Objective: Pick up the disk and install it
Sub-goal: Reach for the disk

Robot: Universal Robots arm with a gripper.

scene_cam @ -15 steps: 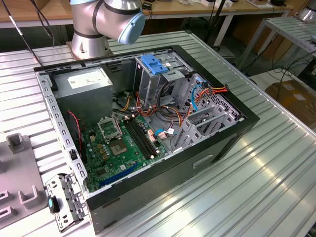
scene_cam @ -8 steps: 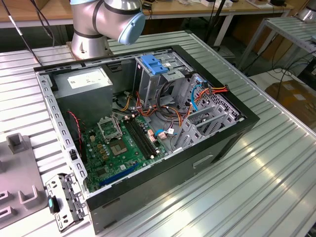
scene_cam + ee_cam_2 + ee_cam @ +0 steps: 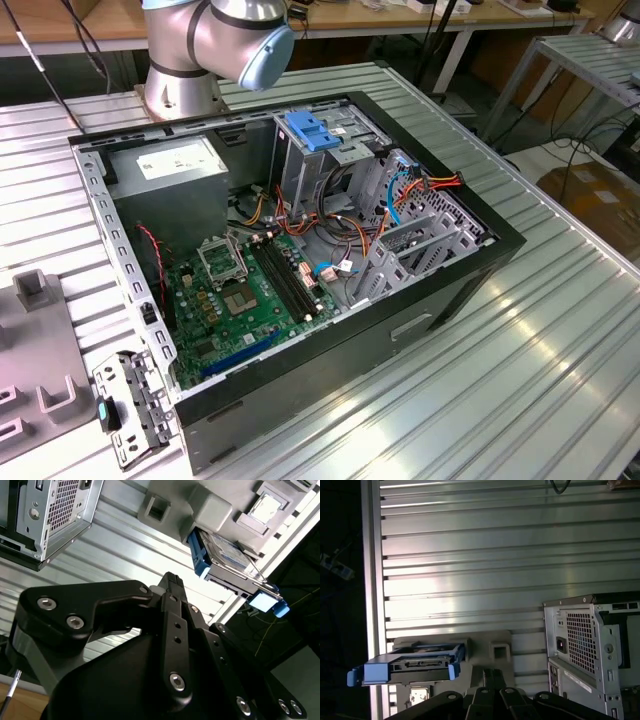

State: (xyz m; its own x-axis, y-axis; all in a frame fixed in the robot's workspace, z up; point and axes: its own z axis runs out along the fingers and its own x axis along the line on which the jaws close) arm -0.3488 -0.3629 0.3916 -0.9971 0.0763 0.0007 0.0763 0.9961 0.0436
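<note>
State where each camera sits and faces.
Exterior view: off the arm, looking down into the open computer case on the table; the arm's joint shows.
Second wrist view: on the arm, looking past the gripper towards the disk.
First wrist view: on the arm, looking over the gripper at the disk.
Both wrist views share disk, gripper, computer case.

Arm [image 3: 215,45] shoulder joint upright; gripper [image 3: 492,671] fingers [image 3: 170,587] closed together, empty, hanging in air.
</note>
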